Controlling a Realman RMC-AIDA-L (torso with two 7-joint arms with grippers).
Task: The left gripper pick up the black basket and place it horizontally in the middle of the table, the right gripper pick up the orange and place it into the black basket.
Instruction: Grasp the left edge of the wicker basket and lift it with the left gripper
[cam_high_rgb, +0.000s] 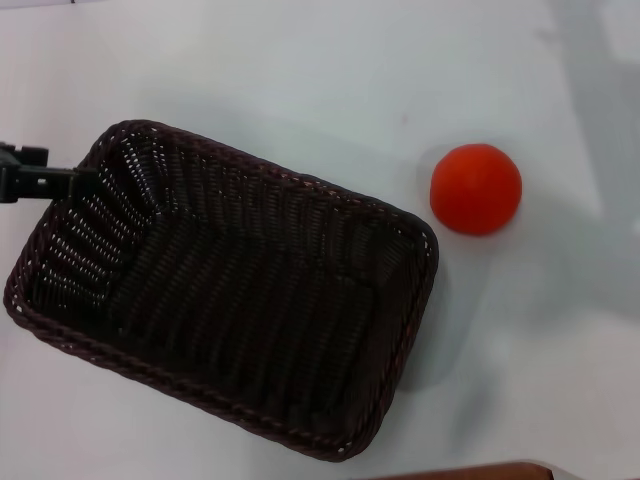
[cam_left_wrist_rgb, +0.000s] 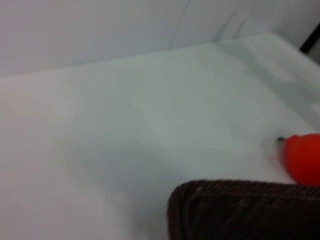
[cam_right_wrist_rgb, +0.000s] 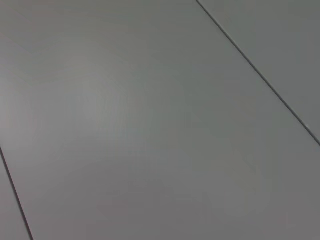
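The black basket (cam_high_rgb: 300, 183) lies slantwise on the white table (cam_high_rgb: 300, 70), its long side running from upper left to lower right, and it is empty. My left gripper (cam_high_rgb: 84, 174), a thin black tip coming in from the left edge, sits on the basket's upper-left rim and grips it. The orange (cam_high_rgb: 476, 189) rests on the table just beyond the basket's upper-right corner, apart from it. The left wrist view shows the basket's rim (cam_left_wrist_rgb: 240, 200) close by and the orange (cam_left_wrist_rgb: 305, 157) behind it. My right gripper is out of view.
A brown edge (cam_high_rgb: 470, 472) shows at the bottom of the head view. Bare tabletop (cam_left_wrist_rgb: 125, 125) lies behind the basket and to the right of the orange. The right wrist view shows only grey panels with thin dark seams (cam_right_wrist_rgb: 260, 75).
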